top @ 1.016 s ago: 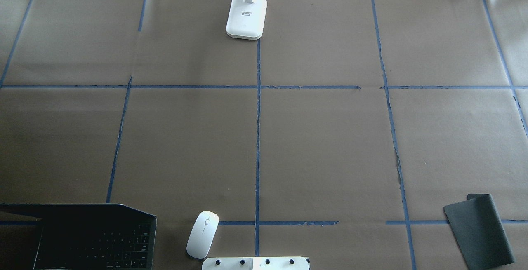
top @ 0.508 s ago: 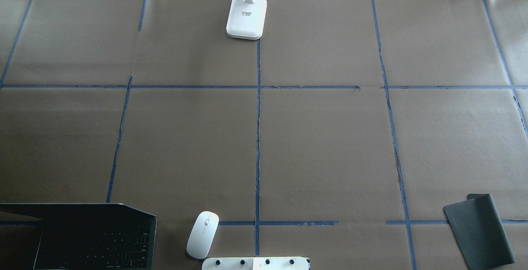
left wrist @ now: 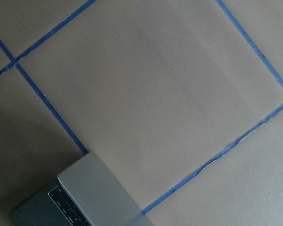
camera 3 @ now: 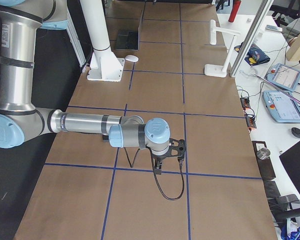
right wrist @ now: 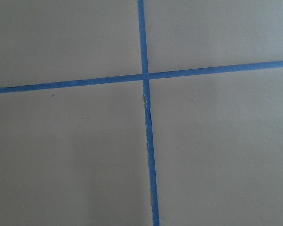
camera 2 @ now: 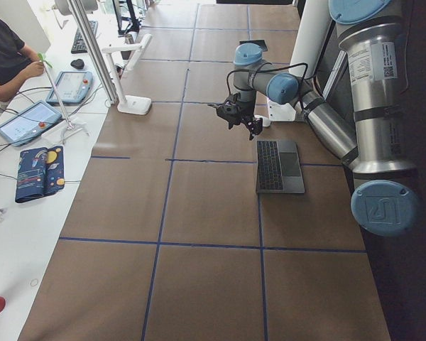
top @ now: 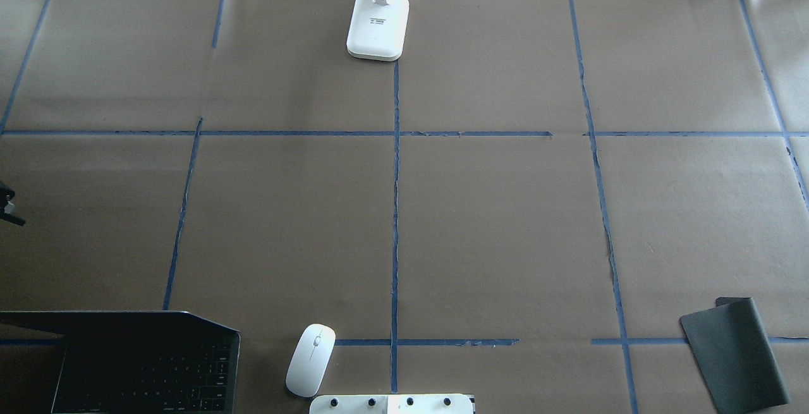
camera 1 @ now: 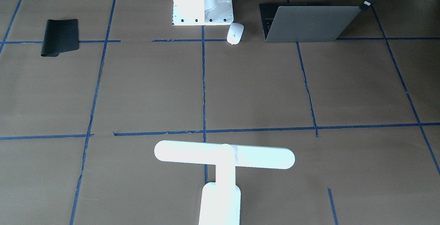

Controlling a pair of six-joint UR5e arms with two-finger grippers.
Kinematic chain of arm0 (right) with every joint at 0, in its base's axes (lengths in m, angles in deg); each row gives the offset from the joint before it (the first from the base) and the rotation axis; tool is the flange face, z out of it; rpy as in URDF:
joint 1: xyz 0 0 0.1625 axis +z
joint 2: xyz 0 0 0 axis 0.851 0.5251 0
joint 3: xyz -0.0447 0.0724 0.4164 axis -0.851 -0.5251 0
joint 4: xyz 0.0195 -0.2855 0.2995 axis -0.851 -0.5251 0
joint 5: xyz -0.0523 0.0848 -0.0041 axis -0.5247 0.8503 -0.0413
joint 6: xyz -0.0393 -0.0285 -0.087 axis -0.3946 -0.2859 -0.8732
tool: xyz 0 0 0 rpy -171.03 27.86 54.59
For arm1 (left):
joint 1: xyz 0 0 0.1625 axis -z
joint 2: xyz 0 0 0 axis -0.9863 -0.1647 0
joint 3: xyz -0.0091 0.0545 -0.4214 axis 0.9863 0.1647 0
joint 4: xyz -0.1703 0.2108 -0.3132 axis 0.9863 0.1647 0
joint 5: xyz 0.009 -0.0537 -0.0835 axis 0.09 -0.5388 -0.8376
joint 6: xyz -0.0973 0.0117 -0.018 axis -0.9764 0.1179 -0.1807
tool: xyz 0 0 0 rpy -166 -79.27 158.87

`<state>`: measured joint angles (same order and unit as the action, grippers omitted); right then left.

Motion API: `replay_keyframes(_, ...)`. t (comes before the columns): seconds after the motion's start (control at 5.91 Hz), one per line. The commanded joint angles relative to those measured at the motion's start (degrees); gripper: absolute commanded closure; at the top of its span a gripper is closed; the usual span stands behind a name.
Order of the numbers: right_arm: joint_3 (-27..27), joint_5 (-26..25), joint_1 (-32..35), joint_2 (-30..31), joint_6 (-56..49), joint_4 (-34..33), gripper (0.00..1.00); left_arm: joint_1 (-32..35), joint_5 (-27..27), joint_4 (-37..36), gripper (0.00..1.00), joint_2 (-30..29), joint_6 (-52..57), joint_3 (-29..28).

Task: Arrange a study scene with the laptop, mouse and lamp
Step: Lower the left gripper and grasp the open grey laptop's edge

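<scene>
The laptop (top: 133, 363) stands open at the near left corner of the table, its silver lid (camera 1: 309, 23) facing away from the robot. Right of it lies the white mouse (top: 310, 359), close to the pedestal. At the far middle edge stands the white T-shaped lamp (camera 1: 223, 156), on its base (top: 377, 25). My left gripper (camera 2: 241, 122) hangs above the table beyond the laptop, touching nothing; only a dark edge of it (top: 6, 207) shows overhead, and it is fully open. My right gripper (camera 3: 174, 150) hovers low over bare paper at the right end, fully open.
A black mat (top: 733, 354) lies at the near right. The white bolted pedestal (camera 1: 202, 1) stands at the near middle. Blue tape lines grid the brown paper. A person (camera 2: 7, 50) sits at a side table with tablets (camera 2: 32, 121) past the far edge.
A dark part of my left gripper has come into the overhead view at its left edge. The laptop, mouse and lamp have not moved.
</scene>
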<state>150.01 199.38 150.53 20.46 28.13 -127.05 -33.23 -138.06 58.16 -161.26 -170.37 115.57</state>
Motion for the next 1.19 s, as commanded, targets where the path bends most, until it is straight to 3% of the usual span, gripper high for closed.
replay_keyframes(0.0,0.1,0.0,0.0,0.0,0.0,0.0,0.0,-12.2,8.7,0.5,0.0,-0.2,-16.9,1.7)
replay_keyframes(0.34,0.2,0.2,0.0,0.0,0.0,0.0,0.0,-19.7,14.4,-0.4,0.0,0.0,-26.6,2.6)
replay_keyframes(1.02,0.2,1.4,0.1,-0.1,0.1,0.0,0.0,-21.5,15.2,-1.7,0.0,-0.1,-30.2,2.1)
